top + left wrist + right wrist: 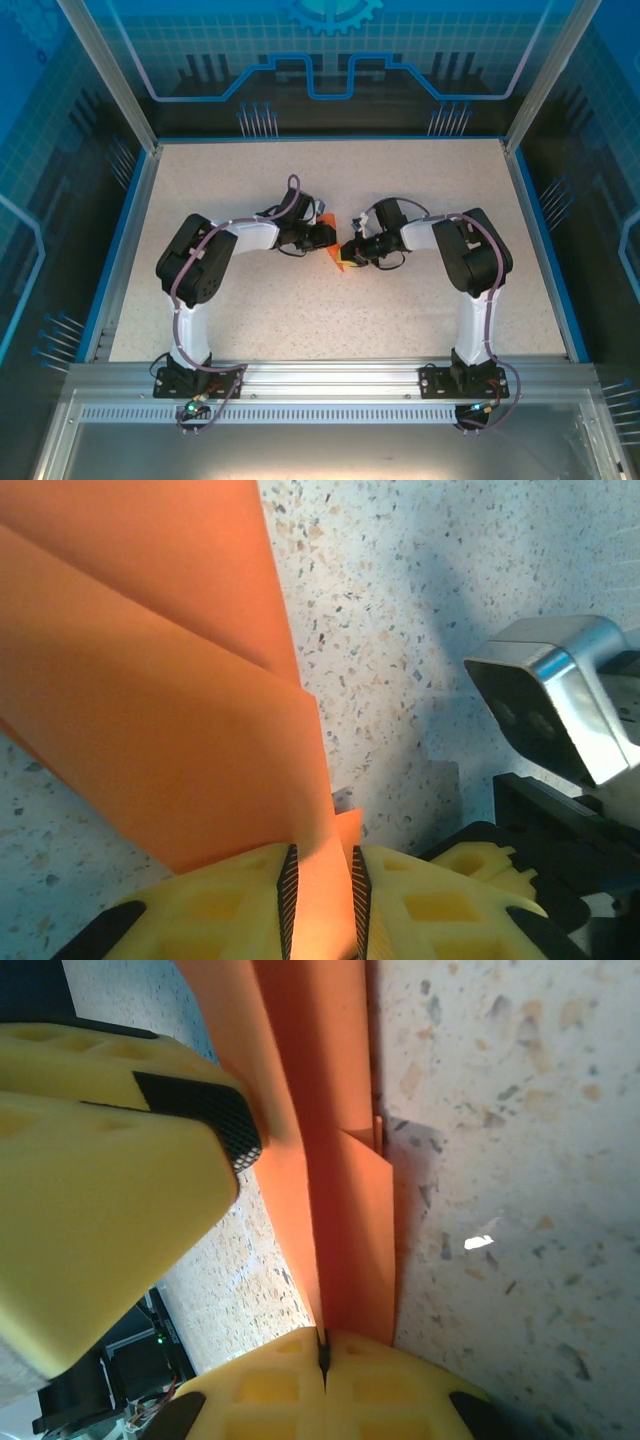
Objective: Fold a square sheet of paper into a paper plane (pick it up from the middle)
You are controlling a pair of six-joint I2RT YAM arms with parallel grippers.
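Observation:
The bright orange paper (344, 263) is folded into long layered flaps and held just above the table's middle between both grippers. In the left wrist view the paper (150, 680) fans up to the left, its narrow end between the ribbed black pads of my left gripper (320, 905), which is closing on it. In the right wrist view the paper (345, 1190) stands on edge with a crease, and my right gripper (322, 1348) is shut on its lower end. The two grippers (322, 236) (352, 250) almost touch.
The speckled beige table (250, 300) is bordered by a blue rim (130, 215) and clear enclosure walls. The left gripper's yellow finger (100, 1160) crowds the right wrist view. The right arm's silver camera housing (555, 695) sits close in the left wrist view.

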